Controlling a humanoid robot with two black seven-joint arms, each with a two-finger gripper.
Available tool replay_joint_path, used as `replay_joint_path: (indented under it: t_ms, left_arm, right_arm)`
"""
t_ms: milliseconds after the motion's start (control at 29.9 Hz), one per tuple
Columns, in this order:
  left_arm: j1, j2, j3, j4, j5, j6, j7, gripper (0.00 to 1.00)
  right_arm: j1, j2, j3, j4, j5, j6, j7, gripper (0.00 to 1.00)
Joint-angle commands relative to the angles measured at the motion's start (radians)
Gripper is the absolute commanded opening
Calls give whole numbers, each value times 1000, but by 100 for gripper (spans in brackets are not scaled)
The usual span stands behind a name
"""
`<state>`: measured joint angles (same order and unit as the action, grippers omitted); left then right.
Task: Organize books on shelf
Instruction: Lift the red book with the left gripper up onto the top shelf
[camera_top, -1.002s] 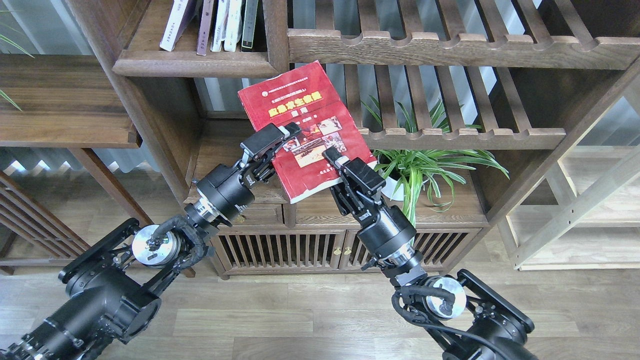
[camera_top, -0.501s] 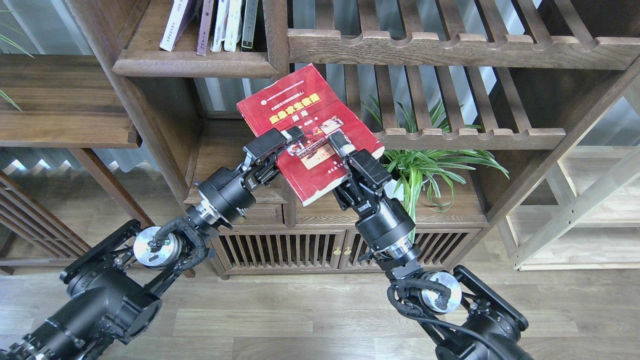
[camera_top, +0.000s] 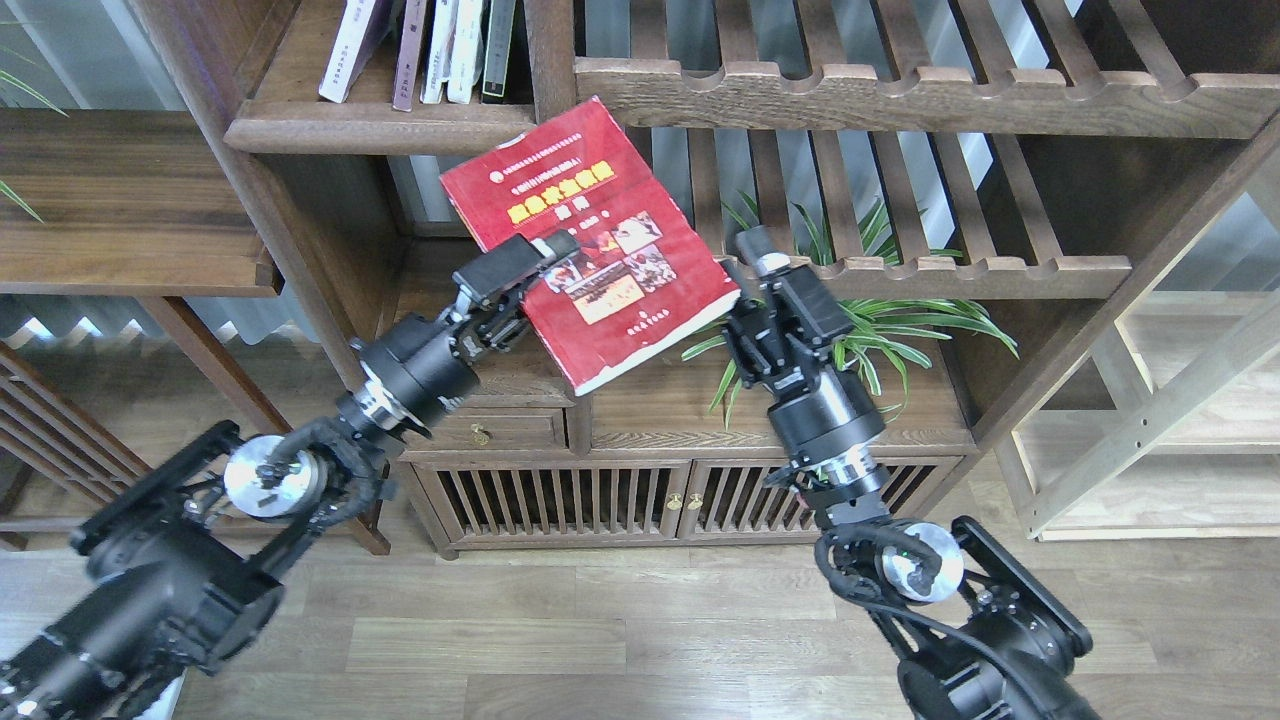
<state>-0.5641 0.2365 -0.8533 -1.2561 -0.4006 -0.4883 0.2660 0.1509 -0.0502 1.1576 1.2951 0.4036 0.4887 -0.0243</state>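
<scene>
My left claw (camera_top: 545, 262) is clamped on the left edge of the red book (camera_top: 590, 240), holding it tilted in the air just under the shelf (camera_top: 385, 125) where the other books (camera_top: 425, 50) stand; next I need to raise it, turn it upright and slide it in beside them. My right claw (camera_top: 765, 262), which gripped the book half a second ago, has let go and pulled off to the right, and its fingers are apart.

Thick red paperback (camera_top: 590, 235) with yellow title and cover photos, tilted in mid-air, cover up, just below dark walnut shelf (camera_top: 380, 125), five more paperbacks leaning at far left, pale lavender (camera_top: 350, 45), maroon (camera_top: 410, 50), white, dark
</scene>
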Motion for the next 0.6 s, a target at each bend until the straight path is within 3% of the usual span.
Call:
replay_joint_path:
  t_ms: [0,301,568]
  left_arm:
    - [0,70,-6,-51,3,0,-2,2]
    - [-31,210,-62,-163,198,0,9,2]
    - [-57,219,-170,-310,391,0,12,0]
  right_arm:
    - [-1,-31,19,-13,0,0,0,68]
    - [-2,-123,14,-20,0,0,-2,68]
    - [-31,-149,14,-28,-2,0,-3,68]
